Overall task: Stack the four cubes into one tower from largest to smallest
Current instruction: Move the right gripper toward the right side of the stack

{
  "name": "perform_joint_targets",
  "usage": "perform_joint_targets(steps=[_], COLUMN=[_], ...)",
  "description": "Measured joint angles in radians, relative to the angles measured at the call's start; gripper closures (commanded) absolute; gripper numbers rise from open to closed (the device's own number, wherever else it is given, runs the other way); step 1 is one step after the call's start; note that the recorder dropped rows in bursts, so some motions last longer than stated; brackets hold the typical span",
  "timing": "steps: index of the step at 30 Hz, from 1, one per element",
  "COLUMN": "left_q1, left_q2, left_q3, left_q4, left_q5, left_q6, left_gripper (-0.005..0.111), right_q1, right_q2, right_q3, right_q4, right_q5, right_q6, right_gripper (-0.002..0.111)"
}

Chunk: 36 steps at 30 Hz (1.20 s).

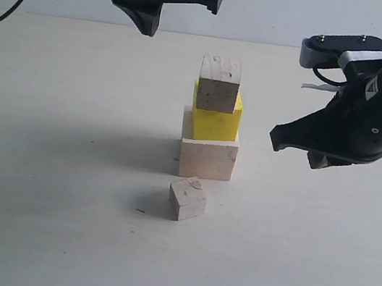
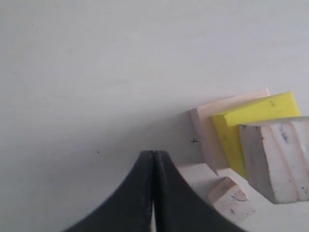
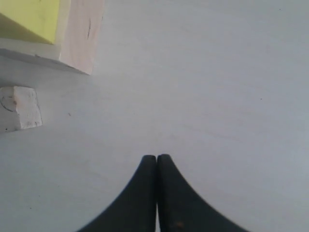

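Closest to the lens, the loose small cube (image 1: 187, 198) is lying by itself on the white desk (image 1: 52, 186), its chipped top face showing. It is sitting just in front of the unfinished tower (image 1: 215, 118) and is not touching it.

Three cubes are making up that tower. The large pale wood cube (image 1: 207, 158) is serving as the base, the bright yellow cube (image 1: 215, 123) is resting on it, and the second small cube (image 1: 219, 83) is sitting on top, showing a grey, speckled face.

Above the tower and to its left, the left tool (image 1: 149, 30) is hanging in the air well clear of the cubes. Its wrist camera is showing the two dark fingers (image 2: 145, 193) pressing flat against each other with nothing between them, with the tower and the loose cube off to one side.

On the other side, the right tool (image 1: 275, 137) is hovering beside the tower at about the yellow cube's height, apart from it. Its fingers (image 3: 166, 193) are likewise meeting tip to tip and gripping nothing, over bare desk.
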Motion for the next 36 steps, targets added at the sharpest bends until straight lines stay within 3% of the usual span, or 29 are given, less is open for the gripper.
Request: perform_joint_targets(steps=[7, 17, 26, 36], left_q1=[0.019, 0.086, 0.086, 0.086], left_q2=[-0.037, -0.079, -0.138, -0.159], left_q3=[0.067, 0.338, 0.494, 0.565], left_q4=[0.019, -0.014, -0.092, -0.232], left_q5=[0.000, -0.009, -0.206, -0.390], left_q6=[0.045, 0.051, 0.053, 0.172], left_gripper=[0.107, 0.107, 0.107, 0.107], right_q1=[0.000, -0.065, -0.115, -0.115], right_q2=[0.004, 0.004, 0.116, 0.210], right_q3=[0.000, 0.000, 0.000, 0.000], right_q4=[-0.014, -0.018, -0.001, 0.242], right_q5=[-0.064, -0.192, -0.177, -0.260], right_q6=[-0.002, -0.001, -0.007, -0.176], right_gripper=[0.108, 0.108, 0.108, 0.108])
